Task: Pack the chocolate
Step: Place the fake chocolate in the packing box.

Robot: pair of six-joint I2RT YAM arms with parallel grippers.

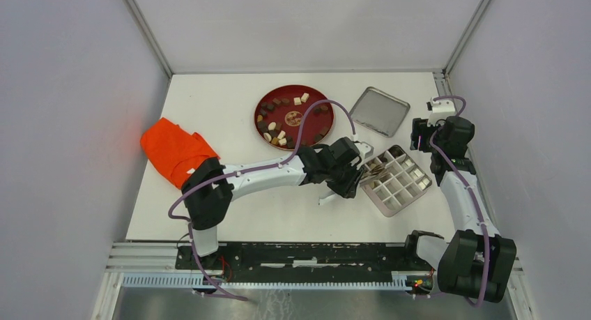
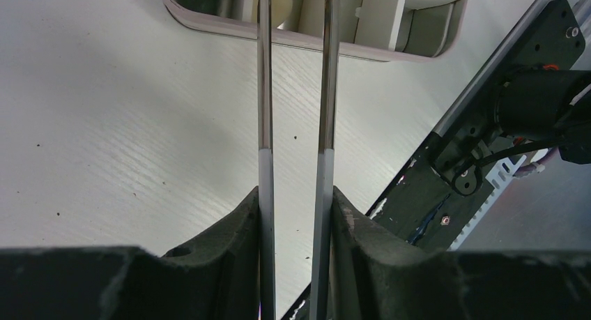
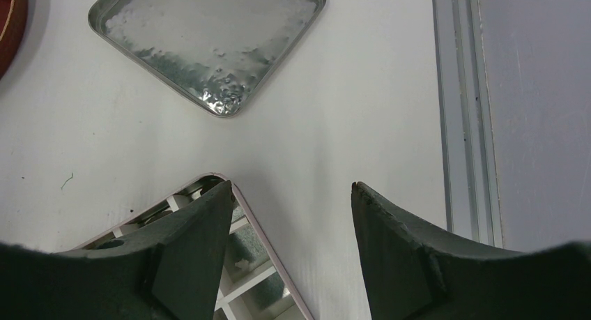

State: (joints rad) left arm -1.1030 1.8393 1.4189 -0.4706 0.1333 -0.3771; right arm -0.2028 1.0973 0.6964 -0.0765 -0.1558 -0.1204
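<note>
Clamping down on the tweezers (image 2: 327, 90), the left gripper (image 2: 294, 198) pokes their tips over the divided box (image 1: 410, 199). The chocolate (image 1: 272, 126) sits on the red plate (image 1: 289, 107), further back, and in the box too. The right gripper (image 3: 290, 185) hangs wide open, empty.

The tweezers (image 2: 263, 90) run off the left wrist view's top edge. The left gripper (image 1: 355, 172) covers the left corner of the divided box (image 1: 408, 187).
</note>
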